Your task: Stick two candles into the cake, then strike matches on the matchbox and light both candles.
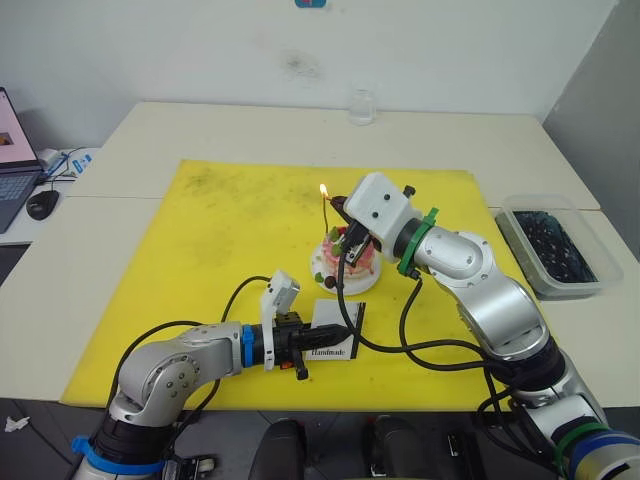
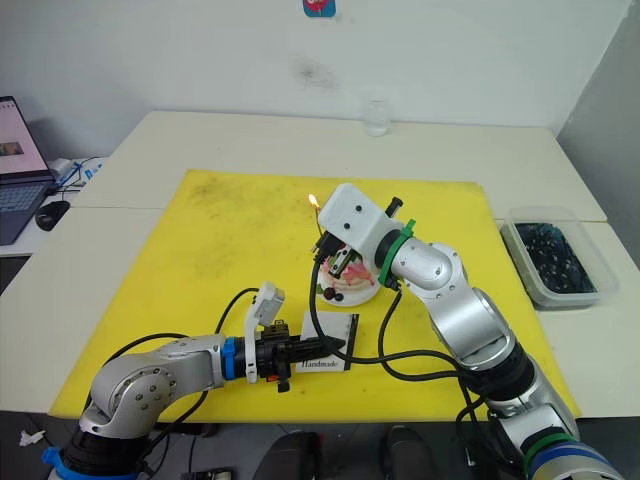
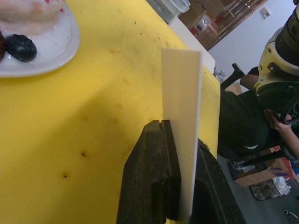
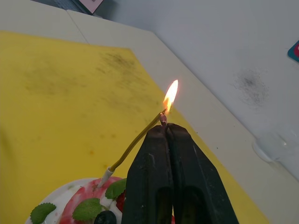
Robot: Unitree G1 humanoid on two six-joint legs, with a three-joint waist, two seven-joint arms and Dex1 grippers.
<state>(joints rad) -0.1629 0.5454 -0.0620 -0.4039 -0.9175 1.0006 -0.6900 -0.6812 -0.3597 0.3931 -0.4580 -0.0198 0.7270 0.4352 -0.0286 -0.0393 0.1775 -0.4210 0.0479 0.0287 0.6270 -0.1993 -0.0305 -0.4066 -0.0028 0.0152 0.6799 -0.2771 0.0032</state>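
- Nearest the robot, at about six o'clock on the yellow mat (image 1: 210,260), the left gripper (image 2: 318,346) is clamping the flat white rectangular matchbox printed "Handmade" (image 1: 335,340) by its near end; in the left wrist view its two black fingers (image 3: 154,182) are pinching the thin white edge of the box, which is held a little above the mat just in front of the cake's plate.
- A little farther, near the mat's centre, the small round pink cake with white cream and berries (image 1: 352,255) is sitting on its white plate (image 1: 335,285), at about twelve o'clock from the matchbox.
- The right gripper (image 4: 164,127) is hovering over the cake with its black fingers pressed together on a short dark match (image 4: 163,120), whose tip is just poking out at the flame.
- One thin pale yellow-green candle (image 4: 135,142) is standing tilted in the cake, and a flame (image 4: 170,95) is burning at its tip, right where the match is touching it.
- Judging from this, one candle is planted and is being lit or has just caught; a second candle cannot be made out, so its lighting appears to be left to do.
- Farthest off, a clear glass (image 1: 361,103) is standing at twelve o'clock on the pale table (image 1: 200,125).
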